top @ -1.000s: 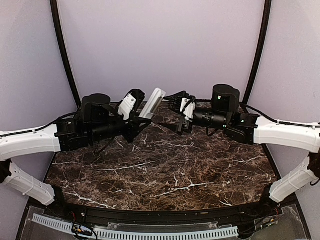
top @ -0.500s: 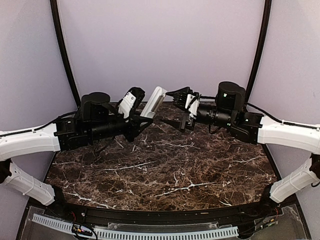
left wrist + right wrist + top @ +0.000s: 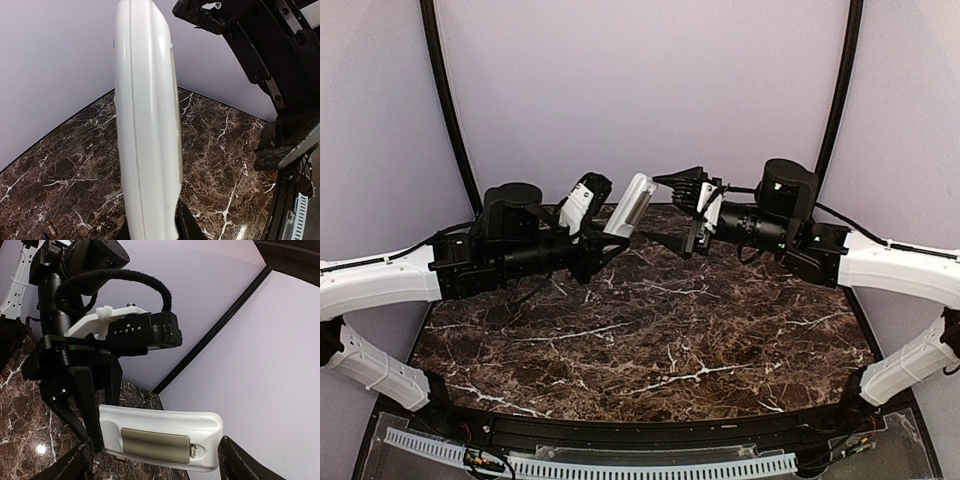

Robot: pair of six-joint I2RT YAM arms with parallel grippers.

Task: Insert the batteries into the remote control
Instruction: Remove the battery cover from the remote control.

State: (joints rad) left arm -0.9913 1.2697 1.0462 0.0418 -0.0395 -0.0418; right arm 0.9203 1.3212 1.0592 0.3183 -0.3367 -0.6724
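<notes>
left gripper [image 3: 603, 238]: pinched on the lower end of the remote [image 3: 628, 205], holding it tilted in the air over the back of the table [image 3: 650, 340].
right gripper [image 3: 672, 210]: jaws spread wide and empty, facing the remote's free end from just beside it, not touching.
remote: its back is turned to the right wrist camera. A tan panel [image 3: 155, 445] sits in that back; I cannot tell whether it is a lid or the bare compartment.
batteries [image 3: 48, 231]: small, lying on the marble well below both arms; neither gripper has one.
risk, hold: the remote is gripped by one end only, so a push from the right gripper could pivot it or slide it out.
risk, closing: wide jaws shutting off-centre could knock it loose.
risk, batteries: they are slim and round on hard stone, so a nudge would likely roll them away.
</notes>
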